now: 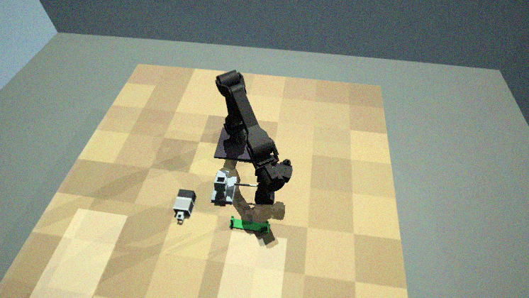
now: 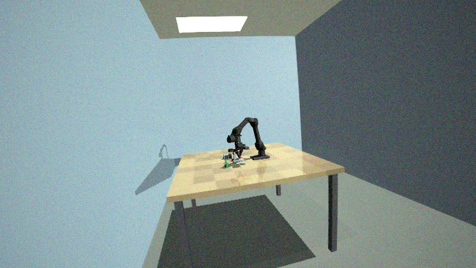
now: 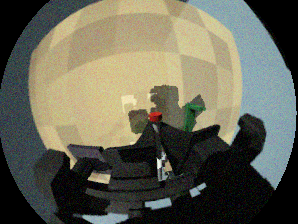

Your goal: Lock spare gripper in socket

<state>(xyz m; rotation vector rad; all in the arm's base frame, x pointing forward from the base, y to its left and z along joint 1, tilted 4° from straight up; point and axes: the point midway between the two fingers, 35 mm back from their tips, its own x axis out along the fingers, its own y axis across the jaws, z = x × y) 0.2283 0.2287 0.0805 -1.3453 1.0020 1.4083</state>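
Observation:
The grey mount (image 1: 223, 186) (image 2: 237, 159) stands on the table with its dark socket opening on top. My gripper (image 1: 258, 184) (image 3: 152, 121) is just to its right, low over the table, and is shut on the thin lock pin (image 1: 245, 184) (image 3: 154, 117). The pin lies level, and its free end reaches the mount's right side; I cannot tell whether the tip is still inside. In the wrist view the pin's red head points away from the mount (image 3: 166, 102). The spare gripper (image 1: 184, 204) (image 3: 137, 120), grey and black, lies on the table left of the mount, apart from it.
A green rest (image 1: 249, 225) (image 2: 225, 163) (image 3: 193, 115) lies on the table in front of the mount and my gripper. The arm's dark base plate (image 1: 222, 147) is behind the mount. The table's edges are far from all of these.

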